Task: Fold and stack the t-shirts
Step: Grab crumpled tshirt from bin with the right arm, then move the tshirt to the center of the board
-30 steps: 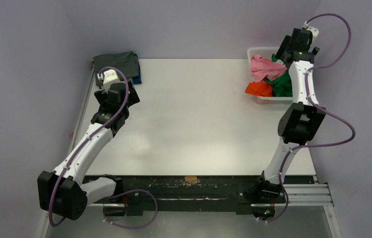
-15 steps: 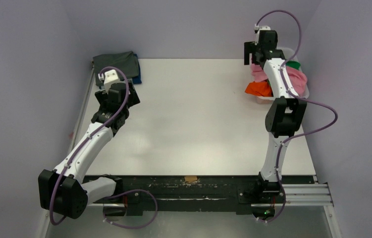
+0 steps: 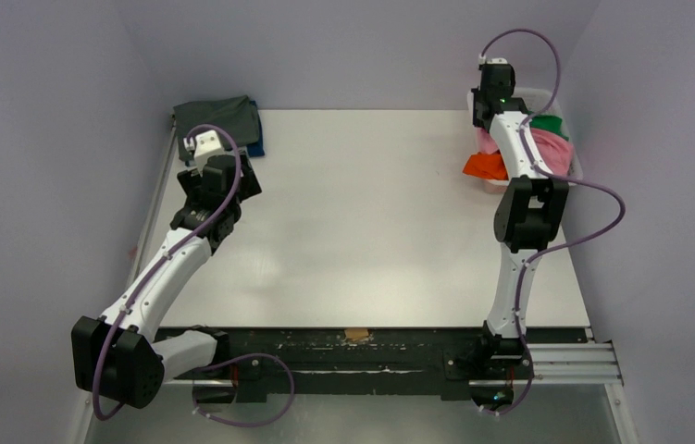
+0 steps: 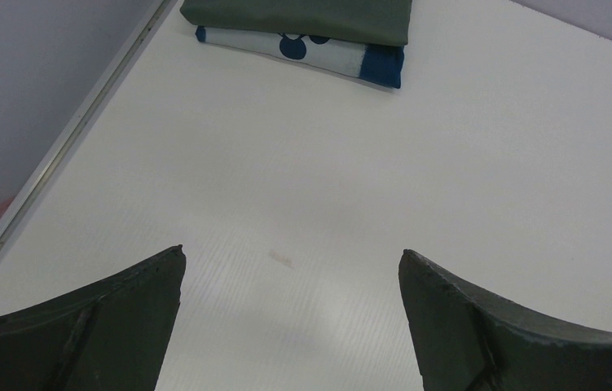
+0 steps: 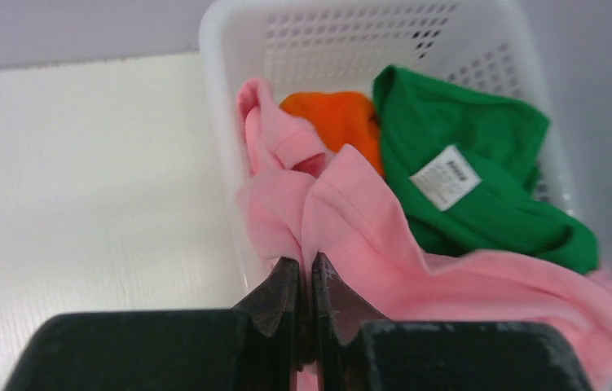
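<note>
Right gripper (image 5: 304, 277) clamps the pink shirt (image 5: 351, 212) to lift it from the basket (image 5: 221, 49); left gripper (image 4: 292, 254) hovers, jaws apart.

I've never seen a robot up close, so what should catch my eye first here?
Your eye goes to the bright pink cloth t-shirt spilling over the white plastic lattice basket at the far right corner of the white table, pinched in the right arm's black fingers. Beside it in the basket lie a green cloth t-shirt and an orange t-shirt. At the far left corner, a folded dark grey t-shirt sits on a blue t-shirt.
</note>
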`<state>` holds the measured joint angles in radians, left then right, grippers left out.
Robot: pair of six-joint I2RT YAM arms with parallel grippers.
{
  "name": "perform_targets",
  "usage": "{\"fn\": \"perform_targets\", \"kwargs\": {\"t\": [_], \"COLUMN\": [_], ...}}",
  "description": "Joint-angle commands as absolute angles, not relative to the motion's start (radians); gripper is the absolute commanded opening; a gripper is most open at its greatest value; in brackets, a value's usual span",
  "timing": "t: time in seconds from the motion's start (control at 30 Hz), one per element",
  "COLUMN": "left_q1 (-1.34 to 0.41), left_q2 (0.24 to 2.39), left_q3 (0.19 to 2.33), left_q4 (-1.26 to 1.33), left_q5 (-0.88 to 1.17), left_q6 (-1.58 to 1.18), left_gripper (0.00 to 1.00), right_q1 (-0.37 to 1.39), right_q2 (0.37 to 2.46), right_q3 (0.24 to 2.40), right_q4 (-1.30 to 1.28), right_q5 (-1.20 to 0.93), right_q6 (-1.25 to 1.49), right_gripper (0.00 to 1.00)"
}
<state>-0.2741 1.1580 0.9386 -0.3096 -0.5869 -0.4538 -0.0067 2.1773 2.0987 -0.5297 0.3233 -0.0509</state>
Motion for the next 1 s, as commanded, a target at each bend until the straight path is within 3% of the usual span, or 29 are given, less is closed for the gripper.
{"fn": "perform_targets", "kwargs": {"t": [0.0,0.2,0.47,0.7,0.97], "left_q1": [-0.264,-0.263,-0.258,-0.250,-0.247], "left_q2": [1.129,1.112,1.091,1.083,1.075], "left_q3": [0.957,0.943,0.924,0.924,0.923], "left_q4": [-0.291,-0.291,-0.291,-0.289,-0.294], "left_q5": [-0.585,-0.584,-0.583,-0.574,-0.560], "left_q6": [-0.470,-0.474,-0.484,-0.488,-0.507], "left_gripper": [1.00,1.00,1.00,1.00,1.00], "right_q1": [-0.011,-0.014,-0.015,-0.015,-0.008], "right_q2": [1.967,1.896,1.925,1.812,1.855], "right_q3": [2.084,2.151,2.447,2.365,2.468], "right_q4": [-0.336,-0.261,-0.269,-0.009,-0.029], "right_q5": [0.424,0.447,0.355,0.188,-0.336], "right_q6": [-0.006,-0.006,-0.007,0.095,0.411], "right_gripper": [0.01,0.01,0.00,0.00,0.00]}}
